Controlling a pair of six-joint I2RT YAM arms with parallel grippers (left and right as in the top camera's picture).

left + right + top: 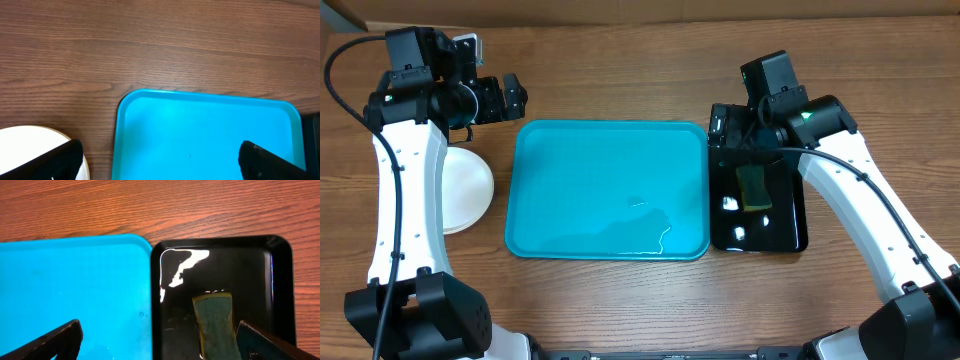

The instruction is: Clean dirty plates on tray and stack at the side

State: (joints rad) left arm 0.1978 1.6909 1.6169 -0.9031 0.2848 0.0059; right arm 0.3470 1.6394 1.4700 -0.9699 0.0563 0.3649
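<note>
The turquoise tray [570, 160] lies in the middle of the table with no plates on it, only thin water streaks near its front right. It also shows in the left wrist view [200, 125] and the right wrist view [75, 280]. The plates [470, 185] lie stacked on the table left of the tray, partly hidden under my left arm; only a white top shows, also in the left wrist view [30, 137]. My left gripper [510, 97] [160, 162] is open and empty above the tray's far left corner. My right gripper [720, 125] [159, 335] is open and empty.
A glossy black tray [790, 215] [280, 280] sits against the turquoise tray's right side. It holds a green-and-yellow sponge [754, 187] [215, 320] and some water. My right gripper hangs over the seam between the two trays.
</note>
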